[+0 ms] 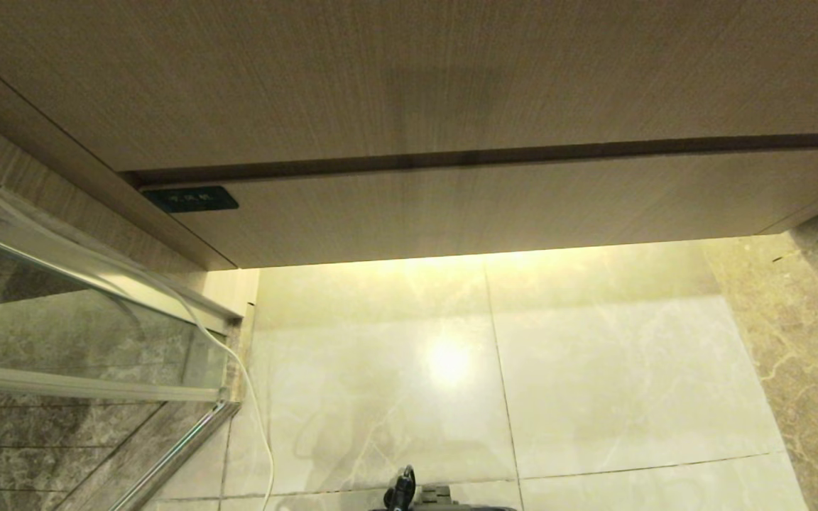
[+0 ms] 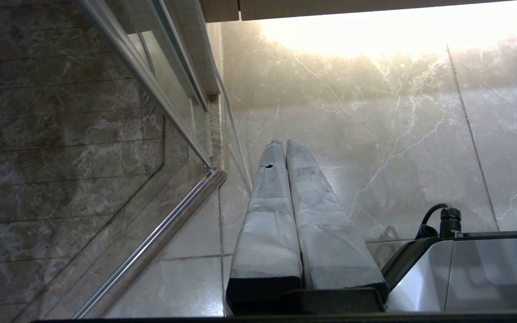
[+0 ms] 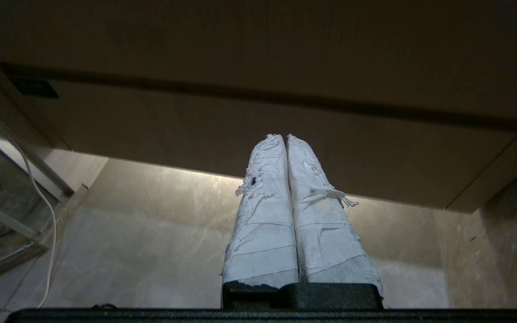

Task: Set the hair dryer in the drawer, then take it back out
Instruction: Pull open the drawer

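Below the wide tan wood-grain drawer (image 1: pixel 494 206), handleless and probably stiff, my right gripper (image 3: pixel 285 139) hangs closed and empty; I'd hook its top edge.

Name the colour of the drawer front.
Light tan wood grain on the drawer, clearest in the head view.

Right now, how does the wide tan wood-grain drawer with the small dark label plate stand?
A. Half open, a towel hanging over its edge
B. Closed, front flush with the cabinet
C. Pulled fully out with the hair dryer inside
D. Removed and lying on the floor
B: in the head view the wide tan wood-grain drawer shows only its front, no interior visible, and both pairs of fingers are shut and empty.
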{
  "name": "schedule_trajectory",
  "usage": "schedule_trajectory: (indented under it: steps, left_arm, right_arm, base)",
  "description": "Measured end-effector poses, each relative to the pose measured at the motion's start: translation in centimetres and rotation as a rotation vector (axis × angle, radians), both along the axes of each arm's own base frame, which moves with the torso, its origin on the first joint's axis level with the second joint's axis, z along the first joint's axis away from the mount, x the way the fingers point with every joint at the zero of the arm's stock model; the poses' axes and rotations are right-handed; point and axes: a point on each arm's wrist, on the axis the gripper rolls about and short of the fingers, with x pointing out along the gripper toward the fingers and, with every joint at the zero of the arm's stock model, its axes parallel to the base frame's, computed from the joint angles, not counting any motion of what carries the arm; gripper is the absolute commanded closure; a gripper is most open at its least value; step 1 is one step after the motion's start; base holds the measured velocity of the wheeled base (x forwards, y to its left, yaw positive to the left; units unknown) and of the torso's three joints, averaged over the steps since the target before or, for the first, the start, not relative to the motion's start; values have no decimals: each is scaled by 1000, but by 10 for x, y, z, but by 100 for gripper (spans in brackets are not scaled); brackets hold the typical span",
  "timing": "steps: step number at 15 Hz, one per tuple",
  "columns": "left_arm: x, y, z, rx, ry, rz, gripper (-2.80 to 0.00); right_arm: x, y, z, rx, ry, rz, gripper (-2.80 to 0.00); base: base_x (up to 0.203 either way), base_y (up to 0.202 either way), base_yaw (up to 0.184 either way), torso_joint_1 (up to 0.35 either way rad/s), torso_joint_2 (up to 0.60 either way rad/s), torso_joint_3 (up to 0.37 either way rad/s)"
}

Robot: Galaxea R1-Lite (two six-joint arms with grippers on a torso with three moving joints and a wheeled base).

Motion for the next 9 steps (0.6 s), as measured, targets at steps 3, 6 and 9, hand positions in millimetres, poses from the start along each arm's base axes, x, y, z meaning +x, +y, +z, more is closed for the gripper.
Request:
schedule_trajectory:
  steps: [3, 6, 9]
  left_arm:
    - [0, 0, 0, 0, 0, 0, 0]
    - [0, 0, 0, 0, 0, 0, 0]
    - [0, 0, 0, 0, 0, 0, 0]
  right_arm:
    - [-12, -5, 79, -90, 84, 104, 0]
    - [26, -2, 92, -392, 420, 279, 0]
    - [67, 9, 85, -622, 686, 413, -280]
  base:
    - [0, 0, 0, 0, 0, 0]
    - [0, 0, 0, 0, 0, 0]
    - [0, 0, 0, 0, 0, 0]
